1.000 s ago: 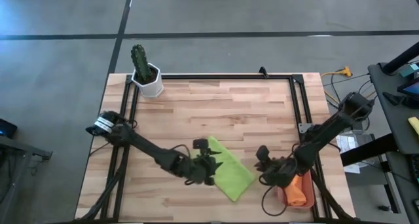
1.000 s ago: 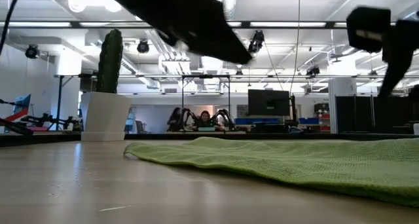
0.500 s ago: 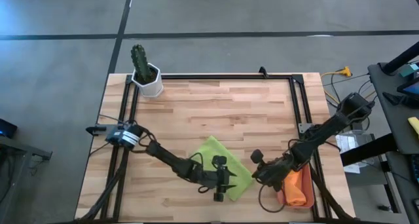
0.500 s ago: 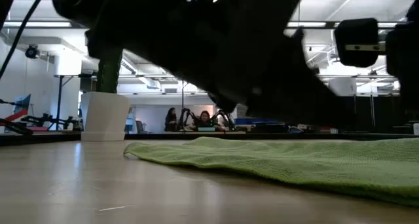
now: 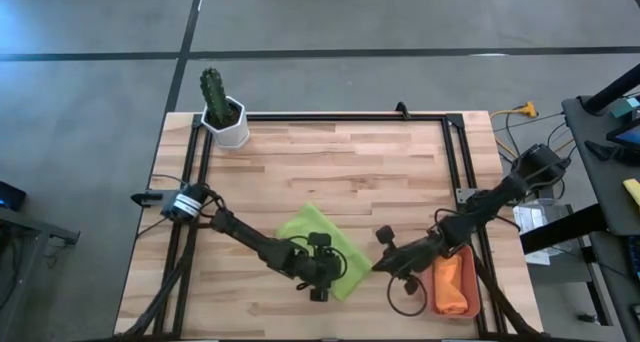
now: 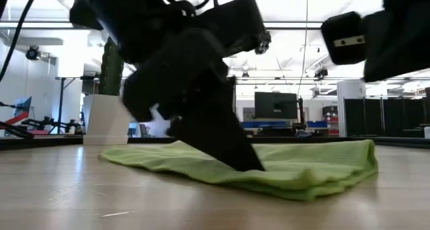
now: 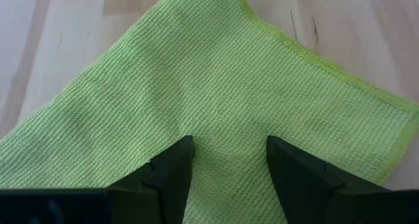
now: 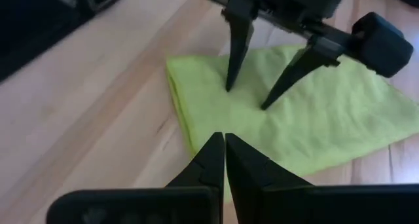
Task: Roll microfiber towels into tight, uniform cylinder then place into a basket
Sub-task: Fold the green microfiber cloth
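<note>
Left gripper point(image 5: 327, 265) sits at the near side of the wooden table point(image 5: 330, 162), fingers spread apart and planted tip-down on the green towel point(image 5: 318, 249), one finger point(image 7: 171, 173) on each side of a bare strip of cloth; nothing clamped between them. In the low view the same gripper point(image 6: 228, 149) leans down onto the towel point(image 6: 295, 169), which lies mostly flat with its near edge doubled over into a thicker fold. Right gripper point(image 5: 381, 263) is just beside the towel's right edge, fingers clenched tight together with nothing between them; in the right wrist view the closed tips point(image 8: 224, 145) hover at the towel's point(image 8: 308, 119) near edge, contact cannot be told. Orange towel point(image 5: 452, 285), bunched into a rough roll, lies in the basket point(image 5: 470, 282) at the near right corner, partly under the right arm. Green towel is on bare wood, apart from the basket. Farther back the table is bounded by a black frame point(image 5: 340, 115). White pot with a cactus point(image 5: 222, 110) stands upright at the far left corner, well apart from both towels; it also shows at the left of the low view point(image 6: 107, 102). Beyond the table: office room, monitor point(image 6: 275, 105).
</note>
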